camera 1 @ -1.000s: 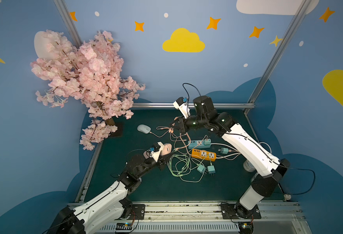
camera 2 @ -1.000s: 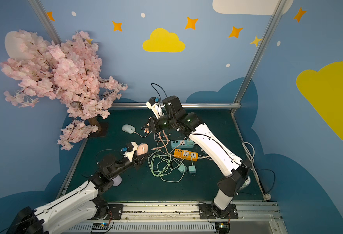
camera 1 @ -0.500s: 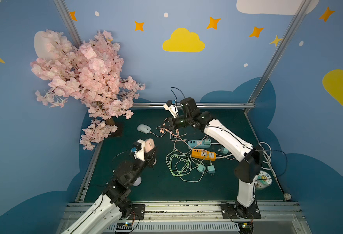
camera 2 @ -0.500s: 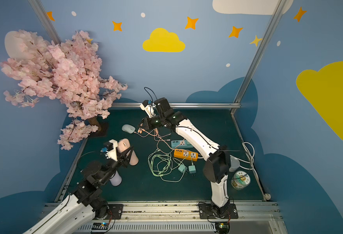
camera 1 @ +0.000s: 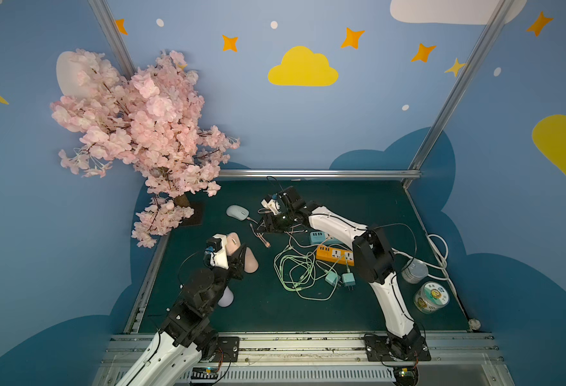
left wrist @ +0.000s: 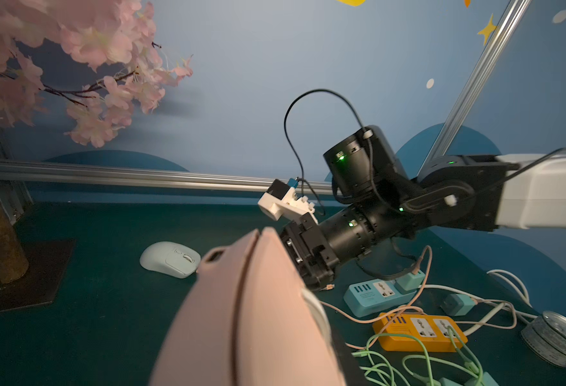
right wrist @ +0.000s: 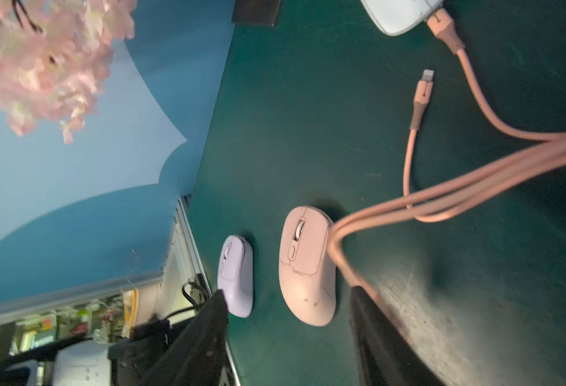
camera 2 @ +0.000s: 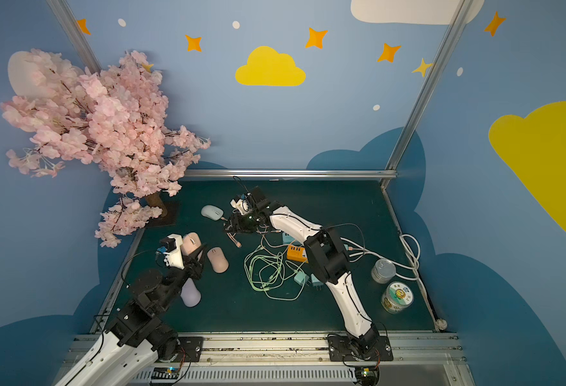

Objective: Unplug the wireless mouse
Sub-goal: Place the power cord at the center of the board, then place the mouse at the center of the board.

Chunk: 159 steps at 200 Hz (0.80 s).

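Note:
My left gripper [camera 1: 234, 250] is shut on a pink wireless mouse [camera 1: 231, 241], lifted off the green mat; up close that mouse [left wrist: 241, 317] shows an empty port and hides the fingers. A pale blue mouse [camera 1: 237, 212] lies at the back with a pink plug [right wrist: 442, 23] at its front edge. My right gripper [camera 1: 262, 228] hovers just right of it, jaws open, and the pink cable bundle [right wrist: 458, 187] drapes along one finger [right wrist: 375, 334]. In the right wrist view a second pink mouse [right wrist: 305, 267] and a lilac mouse [right wrist: 236, 274] lie on the mat.
A loose pink plug [right wrist: 422, 93] lies free on the mat. Blue [camera 1: 318, 237] and orange [camera 1: 336, 254] power strips, tangled green cables [camera 1: 295, 270] and chargers [camera 1: 331, 277] fill the middle. Two cans [camera 1: 431, 297] stand right. The blossom tree [camera 1: 141, 133] overhangs the back left.
My right gripper swung left and down toward the pale mouse and opened its jaws. The left arm drew back leftward with the pink mouse held.

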Available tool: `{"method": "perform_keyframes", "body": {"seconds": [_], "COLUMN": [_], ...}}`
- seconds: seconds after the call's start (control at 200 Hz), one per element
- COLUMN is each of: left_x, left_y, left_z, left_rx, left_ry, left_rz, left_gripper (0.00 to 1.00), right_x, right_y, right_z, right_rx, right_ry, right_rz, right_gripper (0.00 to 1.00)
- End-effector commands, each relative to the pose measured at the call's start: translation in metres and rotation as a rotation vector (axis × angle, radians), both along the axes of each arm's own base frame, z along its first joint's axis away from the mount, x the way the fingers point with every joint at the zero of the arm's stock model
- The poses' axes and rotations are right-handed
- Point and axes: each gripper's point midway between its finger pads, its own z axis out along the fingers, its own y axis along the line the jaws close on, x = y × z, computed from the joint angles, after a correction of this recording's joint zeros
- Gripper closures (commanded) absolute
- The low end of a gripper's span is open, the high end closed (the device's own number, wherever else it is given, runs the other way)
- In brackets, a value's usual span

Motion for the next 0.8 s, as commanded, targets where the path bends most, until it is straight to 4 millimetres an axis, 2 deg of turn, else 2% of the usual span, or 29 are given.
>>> {"method": "perform_keyframes", "body": {"seconds": [0.0,0.075,0.155,0.26,0.36,0.456,0.561,0.716,0.791], "left_x": [0.014,0.033,0.054,0.081,0.108,0.129,0.14,0.138,0.133], "left_y": [-0.008,-0.016,-0.016,-0.012,-0.013,-0.005,0.021,0.058,0.072], "left_z": [0.005,-0.013,-0.033,-0.067,-0.091,-0.109,-0.127,-0.143,-0.148], "left_rx": [-0.052,-0.119,-0.228,-0.33,-0.427,-0.469,-0.48,-0.498,-0.513], "left_ry": [0.051,0.149,0.222,0.321,0.406,0.452,0.479,0.513,0.517], "left_rz": [-0.039,-0.07,-0.055,-0.004,0.012,0.045,0.152,0.277,0.327], "left_gripper": [0.73,0.73,0.72,0.72,0.71,0.71,0.66,0.65,0.65], "right_x": [-0.003,-0.006,-0.009,-0.012,-0.017,-0.022,-0.027,-0.03,-0.03], "right_y": [-0.027,-0.058,-0.095,-0.14,-0.169,-0.186,-0.201,-0.216,-0.216], "right_z": [0.083,0.1,0.11,0.103,0.091,0.084,0.082,0.083,0.084], "right_rx": [0.103,0.101,0.081,0.044,0.05,0.064,0.068,0.071,0.088], "right_ry": [-0.184,-0.249,-0.313,-0.328,-0.292,-0.266,-0.261,-0.27,-0.264], "right_rz": [0.005,-0.027,-0.076,-0.147,-0.198,-0.223,-0.24,-0.261,-0.259], "right_gripper": [0.35,0.35,0.35,0.36,0.35,0.35,0.35,0.35,0.35]}}
